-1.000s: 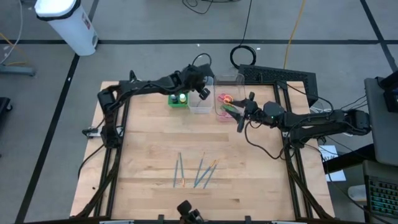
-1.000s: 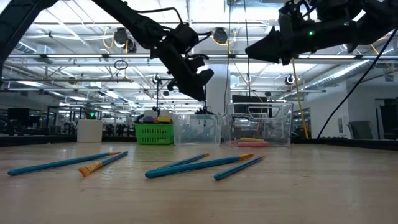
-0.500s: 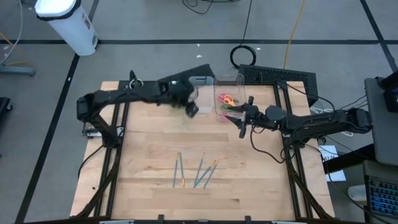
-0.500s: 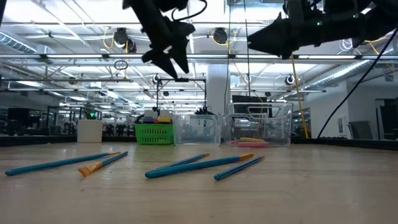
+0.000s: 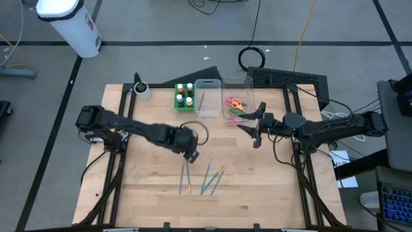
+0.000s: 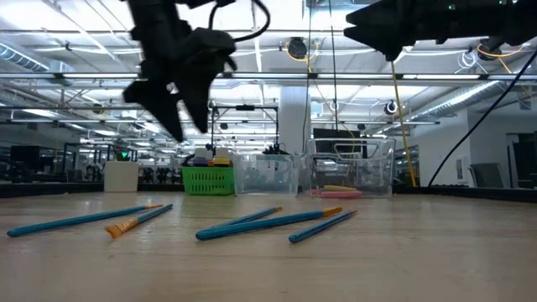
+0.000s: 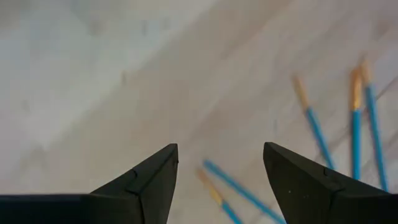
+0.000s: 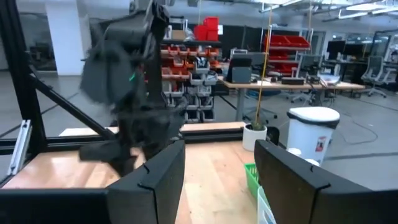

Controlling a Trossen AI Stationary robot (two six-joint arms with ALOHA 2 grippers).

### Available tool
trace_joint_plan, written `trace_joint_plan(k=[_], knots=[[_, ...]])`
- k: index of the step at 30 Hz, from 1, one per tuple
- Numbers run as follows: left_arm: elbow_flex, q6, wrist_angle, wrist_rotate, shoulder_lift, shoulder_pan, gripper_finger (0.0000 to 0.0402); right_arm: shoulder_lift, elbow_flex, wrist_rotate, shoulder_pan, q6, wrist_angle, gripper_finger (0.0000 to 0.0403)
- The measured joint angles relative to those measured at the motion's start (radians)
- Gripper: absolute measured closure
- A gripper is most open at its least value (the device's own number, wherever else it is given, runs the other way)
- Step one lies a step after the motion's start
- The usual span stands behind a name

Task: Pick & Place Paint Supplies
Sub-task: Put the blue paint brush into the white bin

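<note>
Swinging away from the bins, your left gripper (image 5: pixel 190 155) now hangs open and empty just above the brushes (image 5: pixel 205 178). Those thin blue brushes with orange tips lie loosely fanned mid-table. Your right gripper (image 5: pixel 251 132) waits open beside the scissors bin (image 5: pixel 236 103).

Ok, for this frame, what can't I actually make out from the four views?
- Brush count: the brushes overlap in the high view, and the left wrist view cuts some off at its edges.
- Middle clear bin: its contents are too small from above and lost in reflections in the low view.
- Paint bottles: the green tray's wall hides them in the low view.
- Right gripper: clear from above, but the low view cuts it off at the top.
</note>
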Motion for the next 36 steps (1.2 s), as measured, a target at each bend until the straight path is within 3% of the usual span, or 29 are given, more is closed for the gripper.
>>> trace_joint_plan(k=[7,12,24,29,36], knots=[[-0.119,-0.267,0.015,0.000,0.007,-0.100,0.0156,-0.012,0.000,0.000,0.000,-0.008,0.034,0.0218],[-0.195,-0.347,0.102,-0.039,0.006,-0.118,0.0156,-0.013,0.000,0.000,0.000,-0.002,0.046,0.0218],[-0.295,-0.364,0.244,-0.043,0.011,-0.120,0.0156,-0.012,0.000,-0.002,0.000,0.027,0.052,0.0218],[-0.294,-0.303,0.288,-0.041,0.057,-0.120,0.0156,-0.012,0.000,-0.002,0.000,0.027,0.059,0.0218],[-0.291,-0.328,0.258,-0.033,0.081,-0.120,0.0168,-0.012,0.000,-0.002,0.000,0.026,0.061,0.0218]])
